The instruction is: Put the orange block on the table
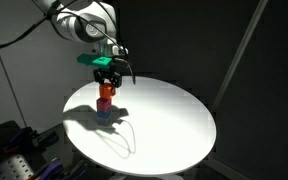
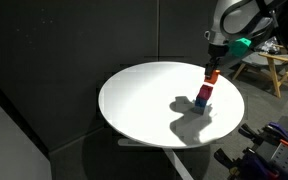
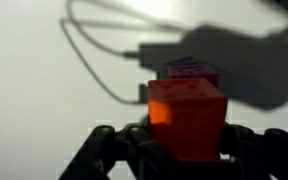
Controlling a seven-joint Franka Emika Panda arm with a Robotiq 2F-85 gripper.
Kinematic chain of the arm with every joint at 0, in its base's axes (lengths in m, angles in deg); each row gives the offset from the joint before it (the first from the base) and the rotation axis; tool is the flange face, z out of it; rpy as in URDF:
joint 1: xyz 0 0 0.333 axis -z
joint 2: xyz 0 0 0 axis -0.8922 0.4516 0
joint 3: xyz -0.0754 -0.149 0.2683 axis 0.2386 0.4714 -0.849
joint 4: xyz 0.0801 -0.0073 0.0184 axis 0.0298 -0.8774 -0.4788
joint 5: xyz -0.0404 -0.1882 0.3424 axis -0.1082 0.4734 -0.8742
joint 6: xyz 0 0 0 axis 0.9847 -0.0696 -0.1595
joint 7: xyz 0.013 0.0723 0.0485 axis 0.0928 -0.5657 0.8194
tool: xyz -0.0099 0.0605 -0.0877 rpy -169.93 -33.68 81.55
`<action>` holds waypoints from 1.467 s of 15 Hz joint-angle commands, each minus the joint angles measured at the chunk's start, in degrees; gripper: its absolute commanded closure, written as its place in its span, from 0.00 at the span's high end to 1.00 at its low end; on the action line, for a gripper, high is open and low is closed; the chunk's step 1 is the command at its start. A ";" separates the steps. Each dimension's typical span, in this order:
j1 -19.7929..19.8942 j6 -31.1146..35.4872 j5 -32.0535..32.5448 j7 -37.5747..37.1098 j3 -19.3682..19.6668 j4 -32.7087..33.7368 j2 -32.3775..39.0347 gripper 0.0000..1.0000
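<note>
Holding: the black two-fingered claw [image 1: 105, 82] [image 2: 212, 68] [image 3: 187, 140] is closed on the orange block [image 1: 105, 92] [image 2: 212, 76] [image 3: 187, 118], a small bright cube. In the wrist view a dark finger [image 3: 112, 150] shows at each lower side of it.
Block position: in the claw's grip, up off the tabletop and directly over a maroon cube [image 1: 104, 103] [image 2: 204, 92] [image 3: 191, 72]. Whether its underside touches that cube cannot be told.
Block orientation: level, with the top face upward and one side face square to the wrist camera. Its edges look equal, so no axis is the longer.
Stack below: the maroon cube sits on a blue cube [image 1: 103, 114] [image 2: 200, 102], which rests on the table.
Table: a large round white table [image 1: 174, 120] [image 2: 144, 100] [image 3: 34, 80]. The stack stands off-centre on it, nearer one edge.
Shadow: a dark shadow of arm and stack [image 1: 114, 138] [image 2: 189, 122] lies on the white top beside the blue cube.
</note>
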 commanded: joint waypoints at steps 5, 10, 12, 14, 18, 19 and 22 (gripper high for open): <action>3.10 -0.89 1.47 3.64 2.39 0.71 -0.83 0.22; 4.39 0.62 2.07 7.62 3.68 0.86 0.37 0.22; 4.78 1.46 2.53 8.93 3.96 0.92 1.15 0.22; 5.05 2.45 3.03 10.14 4.19 1.00 2.10 0.22; 5.64 5.03 3.70 13.18 4.59 1.32 5.15 0.22; 5.87 5.58 3.68 13.88 4.64 1.50 6.08 0.22; 6.79 6.87 2.80 16.61 4.46 1.96 8.41 0.22</action>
